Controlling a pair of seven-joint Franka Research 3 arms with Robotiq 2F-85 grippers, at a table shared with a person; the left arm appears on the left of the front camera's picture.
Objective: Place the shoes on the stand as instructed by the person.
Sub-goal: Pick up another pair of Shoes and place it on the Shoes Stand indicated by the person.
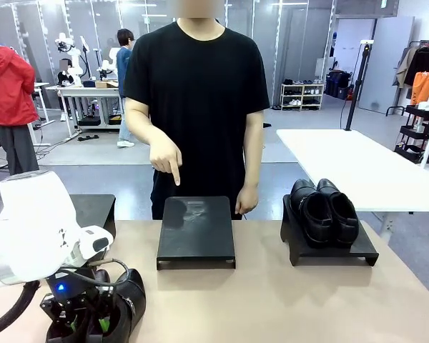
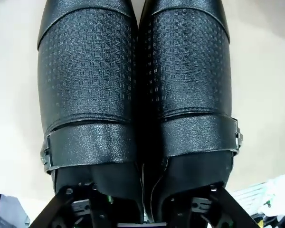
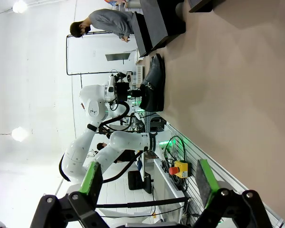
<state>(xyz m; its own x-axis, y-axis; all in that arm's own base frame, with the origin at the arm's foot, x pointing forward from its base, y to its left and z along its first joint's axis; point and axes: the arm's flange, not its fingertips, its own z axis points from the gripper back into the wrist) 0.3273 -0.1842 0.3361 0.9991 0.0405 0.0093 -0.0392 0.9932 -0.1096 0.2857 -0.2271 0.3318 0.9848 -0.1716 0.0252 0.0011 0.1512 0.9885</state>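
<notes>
The buckle-strap shoes (image 2: 133, 95) sit side by side on the table at its near left corner, also seen as the buckle-strap shoes (image 1: 127, 296). My left gripper (image 1: 86, 325) reaches down into their openings, one finger in each shoe, shut on the two inner walls; its tips are hidden. The plain shoes (image 1: 323, 211) rest on the right stand (image 1: 336, 251). The person (image 1: 196, 86) points an index finger (image 1: 176, 175) down at the bare middle stand (image 1: 196, 229). My right gripper (image 3: 147, 190) is open, holding nothing, away from the shoes.
A third black stand (image 1: 93, 209) stands at the left, partly behind my left arm (image 1: 36, 229). The tan table (image 1: 272, 300) has free room at the front middle and right. A white table (image 1: 357, 164) stands behind on the right.
</notes>
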